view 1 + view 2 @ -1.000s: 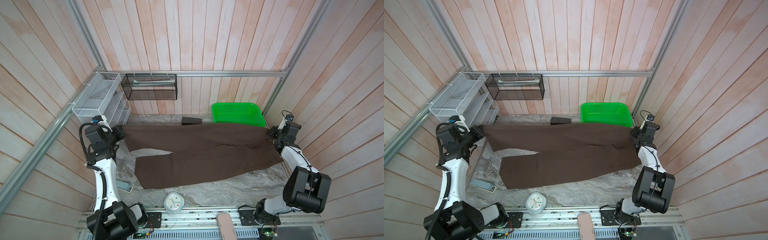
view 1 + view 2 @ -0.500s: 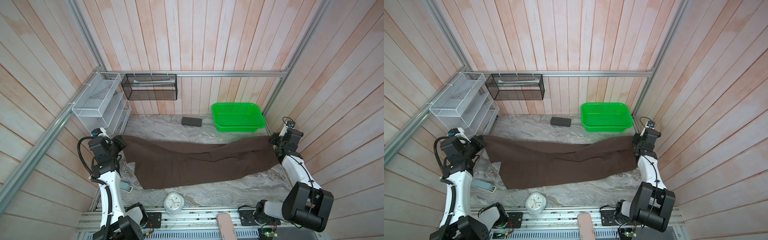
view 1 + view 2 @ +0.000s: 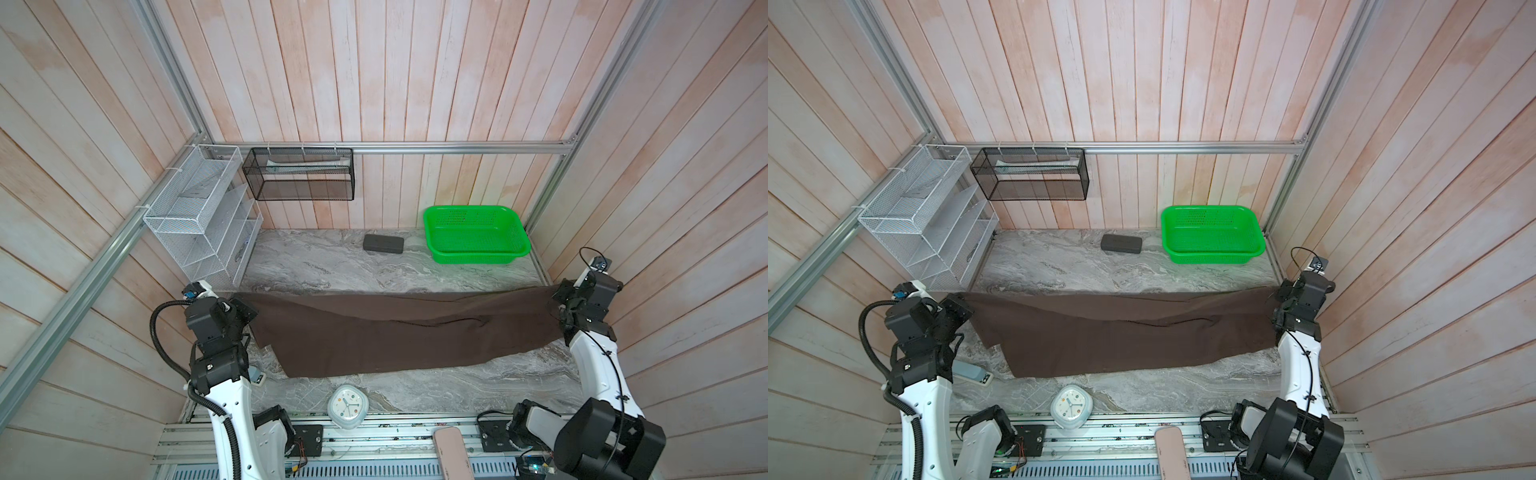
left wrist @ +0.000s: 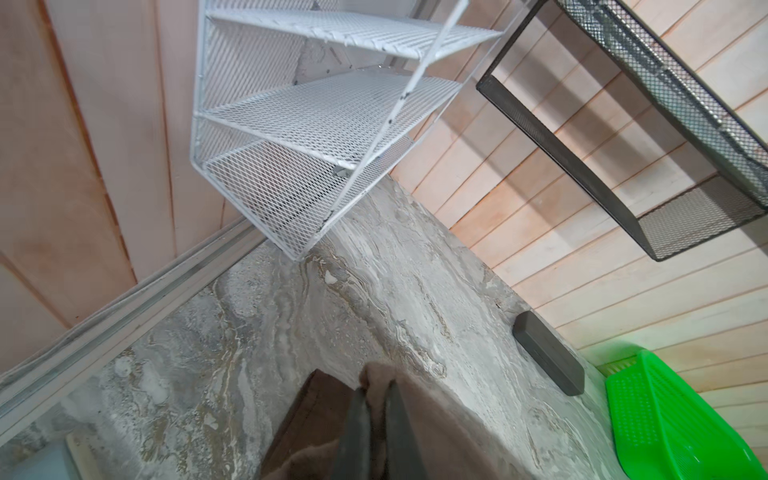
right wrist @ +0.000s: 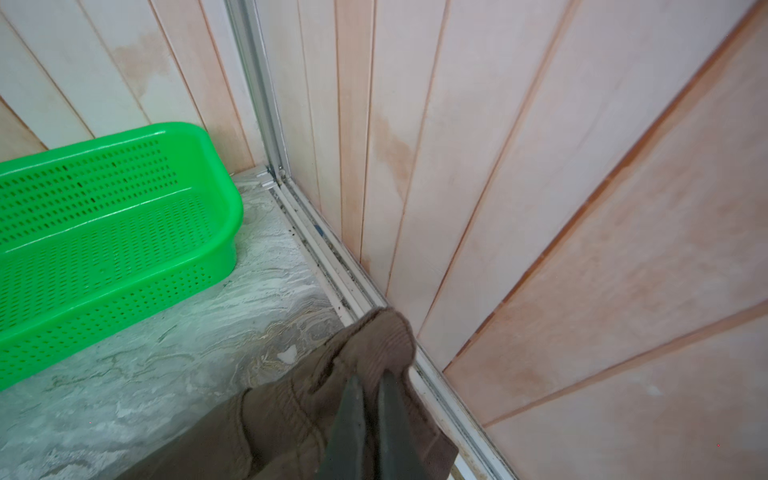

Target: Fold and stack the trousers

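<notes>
The dark brown trousers stretch across the marble table's near half, doubled lengthwise. Their far edge is held taut between my two grippers, and the near edge lies on the table. My left gripper is shut on the left end. In the left wrist view its fingers pinch a bunch of trousers cloth. My right gripper is shut on the right end by the side wall. The right wrist view shows that gripper clamping stitched cloth.
A green basket sits at the back right, with a dark grey case beside it. A white wire rack fills the back left and a black mesh shelf hangs on the wall. A white clock and a small remote lie near the front edge.
Both grippers have carried the trousers' far edge toward the front, laying the far leg over the near one. The case and basket, partly covered before, now show fully.
</notes>
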